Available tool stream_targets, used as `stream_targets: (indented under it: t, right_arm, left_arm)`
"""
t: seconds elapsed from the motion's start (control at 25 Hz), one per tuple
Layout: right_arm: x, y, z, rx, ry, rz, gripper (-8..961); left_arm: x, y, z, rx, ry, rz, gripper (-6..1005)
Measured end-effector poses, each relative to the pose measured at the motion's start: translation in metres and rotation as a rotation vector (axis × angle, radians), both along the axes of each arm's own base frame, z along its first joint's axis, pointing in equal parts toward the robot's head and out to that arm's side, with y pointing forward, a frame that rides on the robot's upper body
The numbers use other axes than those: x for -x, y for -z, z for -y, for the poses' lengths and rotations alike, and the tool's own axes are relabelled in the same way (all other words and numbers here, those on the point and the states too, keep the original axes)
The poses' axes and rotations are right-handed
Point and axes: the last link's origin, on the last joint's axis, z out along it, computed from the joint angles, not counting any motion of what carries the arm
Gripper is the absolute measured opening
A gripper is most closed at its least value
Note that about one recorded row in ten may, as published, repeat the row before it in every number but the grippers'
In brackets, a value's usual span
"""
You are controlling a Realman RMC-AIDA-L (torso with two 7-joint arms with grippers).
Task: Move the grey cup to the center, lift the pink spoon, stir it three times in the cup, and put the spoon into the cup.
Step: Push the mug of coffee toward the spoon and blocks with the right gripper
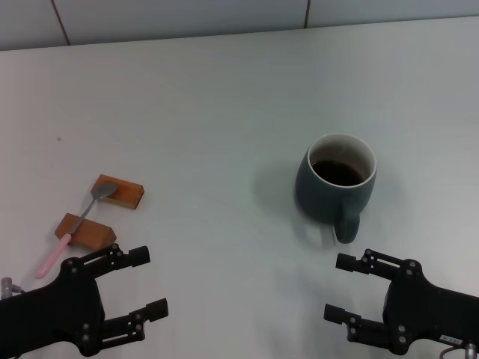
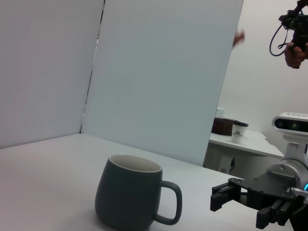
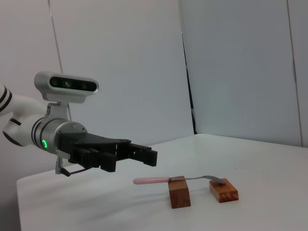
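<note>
The grey cup stands upright on the white table, right of the middle, its handle turned toward the near edge and a dark inside; it also shows as the cup in the left wrist view. The pink spoon lies across two brown wooden blocks at the left, silver bowl on the far block, pink handle sticking out past the near one; the spoon shows again in the right wrist view. My left gripper hovers open just near of the spoon. My right gripper is open, just near of the cup's handle.
Two brown wooden blocks hold the spoon off the table. White wall panels stand behind the table's far edge. A side table with a paper cup shows far off in the left wrist view.
</note>
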Motion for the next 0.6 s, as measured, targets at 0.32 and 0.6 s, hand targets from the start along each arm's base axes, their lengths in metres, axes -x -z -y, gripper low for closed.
stream_targets:
  t: [0.32,0.6]
  right_arm:
    - [0.0003,0.0000,-0.0005,0.000,-0.001,0.000,733]
    - [0.0003,0.0001,-0.0003,0.002,-0.002,0.000,732]
  left_arm:
    - [-0.0001,0.0001,0.0001,0.000,0.002,-0.001,783]
    - [-0.0001,0.0001,0.0001,-0.001,0.003,-0.001,783]
